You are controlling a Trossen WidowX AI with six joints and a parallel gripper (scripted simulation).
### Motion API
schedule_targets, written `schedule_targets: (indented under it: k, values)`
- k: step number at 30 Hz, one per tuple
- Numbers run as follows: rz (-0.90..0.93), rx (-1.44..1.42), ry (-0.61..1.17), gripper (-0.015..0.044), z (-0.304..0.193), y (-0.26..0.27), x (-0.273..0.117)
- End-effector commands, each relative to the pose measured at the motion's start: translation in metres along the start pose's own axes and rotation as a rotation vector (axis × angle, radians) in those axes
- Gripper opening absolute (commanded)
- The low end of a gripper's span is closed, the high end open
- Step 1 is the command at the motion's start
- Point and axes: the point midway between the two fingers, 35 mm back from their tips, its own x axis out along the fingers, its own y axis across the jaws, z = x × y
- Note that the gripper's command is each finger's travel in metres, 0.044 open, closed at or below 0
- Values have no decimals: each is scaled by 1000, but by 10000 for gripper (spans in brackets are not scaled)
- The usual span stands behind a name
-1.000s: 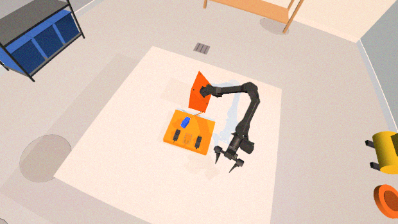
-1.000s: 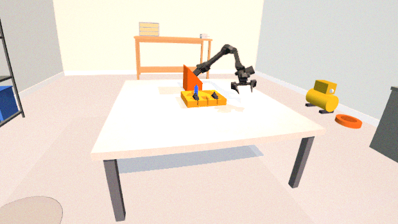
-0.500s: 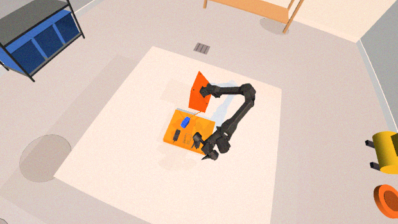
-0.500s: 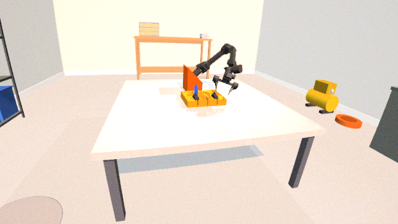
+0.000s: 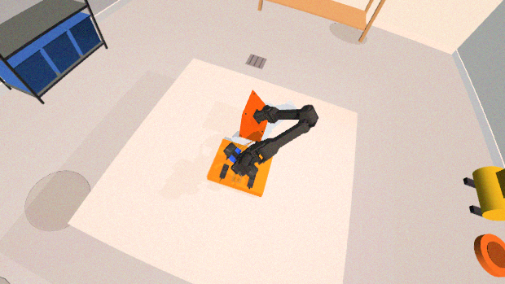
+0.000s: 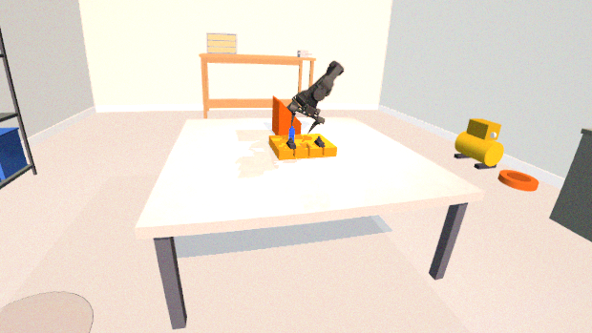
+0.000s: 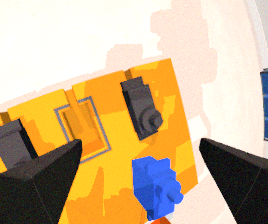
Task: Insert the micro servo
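Observation:
The loose blue micro servo [image 5: 234, 156] [image 6: 291, 133] [image 7: 152, 186] stands on the rear part of the orange deck [image 5: 240, 188] [image 6: 312, 153] [image 7: 117, 145], outside the marked pocket. Its shaft shows towards the camera in the wrist view; its cable cannot be made out. The empty pocket [image 5: 236, 179] [image 7: 84, 125], outlined in grey, lies between two seated black servos, with a notch at the deck edge. My gripper [image 6: 301, 130] [image 7: 143, 145] is open and empty above the deck. In the wrist view the blue servo lies between the fingers' directions, lower in the picture than the tips.
A black servo [image 7: 141, 107] sits near the blue one and another black servo [image 7: 14, 145] sits beyond the pocket. An upright orange-red panel [image 5: 249, 120] [image 6: 282, 117] stands behind the deck, close to the arm. The white table [image 5: 163, 172] [image 6: 205, 192] carries the deck.

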Motion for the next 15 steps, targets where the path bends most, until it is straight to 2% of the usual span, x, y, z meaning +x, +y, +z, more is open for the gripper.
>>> schedule_targets:
  k: [1, 12, 15]
  values:
    - [63, -11, 94, 440, -22, -21, 1]
    - [344, -14, 228, 440, -77, -58, -14]
    - [364, -12, 229, 440, -80, -59, -15]
